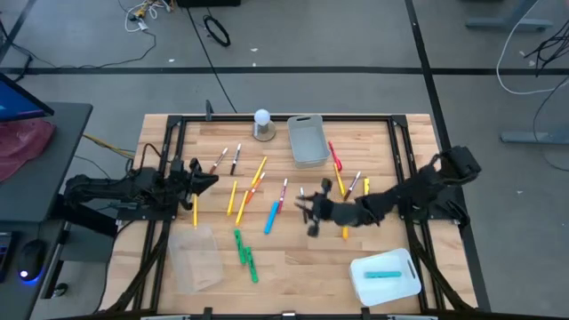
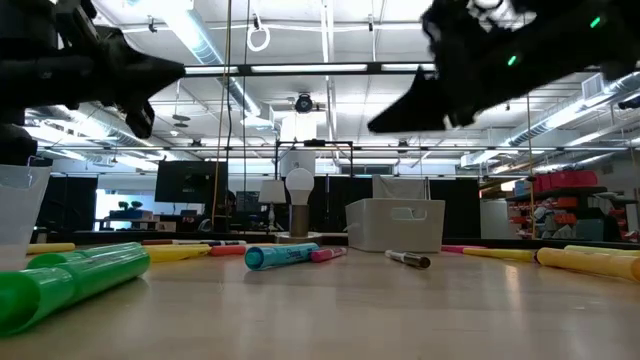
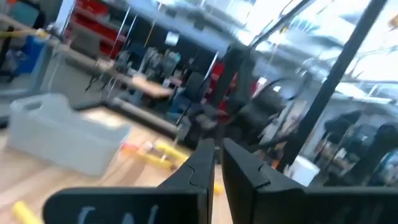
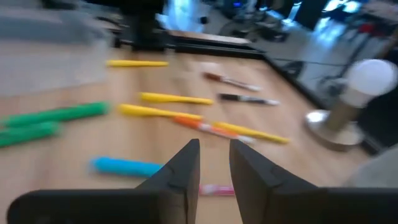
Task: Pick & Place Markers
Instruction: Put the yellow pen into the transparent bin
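Observation:
Markers lie scattered flat on the wooden table (image 1: 293, 267): yellow and orange ones (image 1: 244, 197), a blue one (image 1: 271, 218), a green pair (image 1: 246, 256), dark ones with white ends (image 1: 228, 159), and red and yellow ones (image 1: 351, 187) at the right. My left gripper (image 1: 212, 180) hovers shut above the table's left side, touching nothing. My right gripper (image 1: 302, 210) hovers mid-table just right of the blue marker (image 4: 127, 167); its fingers stand a narrow slit apart (image 4: 214, 163) and hold nothing. In the low view both grippers hang well above the tabletop.
A grey bin (image 1: 307, 140) and a white ball on a grey base (image 1: 262, 124) stand at the far edge. A clear container (image 1: 196, 258) sits near left. A white tub (image 1: 385, 276) holding a teal item sits near right. A black frame (image 1: 178, 133) borders the table.

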